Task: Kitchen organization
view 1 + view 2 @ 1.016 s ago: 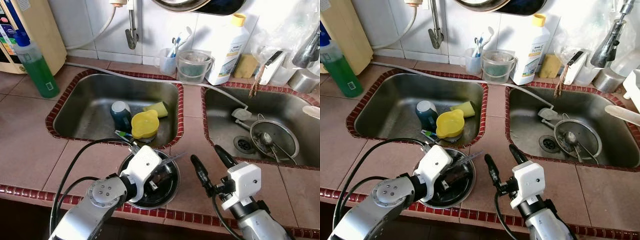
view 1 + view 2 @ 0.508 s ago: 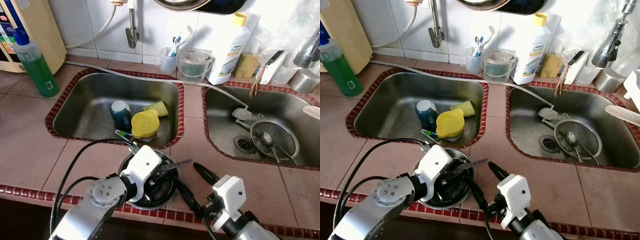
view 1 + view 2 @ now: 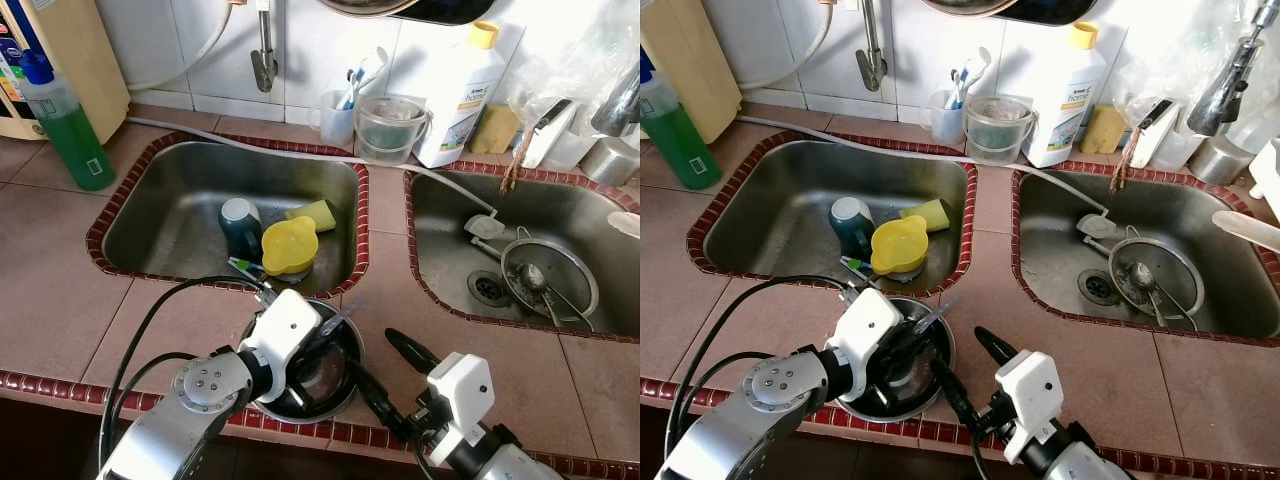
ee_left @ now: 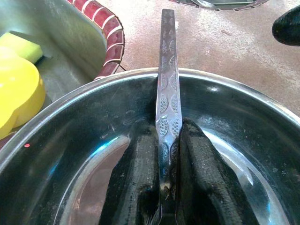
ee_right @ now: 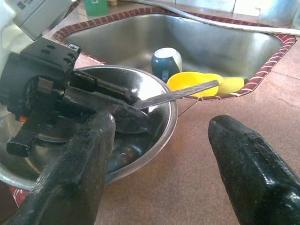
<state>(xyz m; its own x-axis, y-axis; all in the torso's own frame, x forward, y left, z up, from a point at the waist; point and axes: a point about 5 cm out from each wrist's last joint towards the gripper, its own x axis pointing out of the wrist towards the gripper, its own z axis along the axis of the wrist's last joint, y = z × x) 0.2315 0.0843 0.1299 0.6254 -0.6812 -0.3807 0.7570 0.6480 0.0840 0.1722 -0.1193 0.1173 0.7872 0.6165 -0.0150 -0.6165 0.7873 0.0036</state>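
Note:
A steel bowl [image 3: 350,345] sits on the tiled counter at its front edge, just before the left sink [image 3: 140,235]. My left gripper [image 3: 305,352] reaches into the bowl and is shut on the patterned handle of a metal utensil [image 4: 166,93], whose free end [image 5: 183,93] sticks out over the bowl's far rim. My right gripper [image 3: 388,372] is open just to the right of the bowl, one finger [image 5: 79,168] close to the rim and the other finger [image 5: 253,164] over bare counter. The utensil's working end is down in the bowl, below the left fingers.
The left sink holds a yellow cup [image 3: 290,245], a dark upturned cup [image 3: 240,225] and a yellow sponge [image 3: 313,215]. A strainer with cutlery [image 3: 548,275] lies in the right sink. A green bottle [image 3: 65,130] and a white detergent bottle [image 3: 455,90] stand behind.
My right gripper has dropped back toward the counter's front edge and closer to the bowl. The utensil in my left gripper has tilted, its free end pointing more upward.

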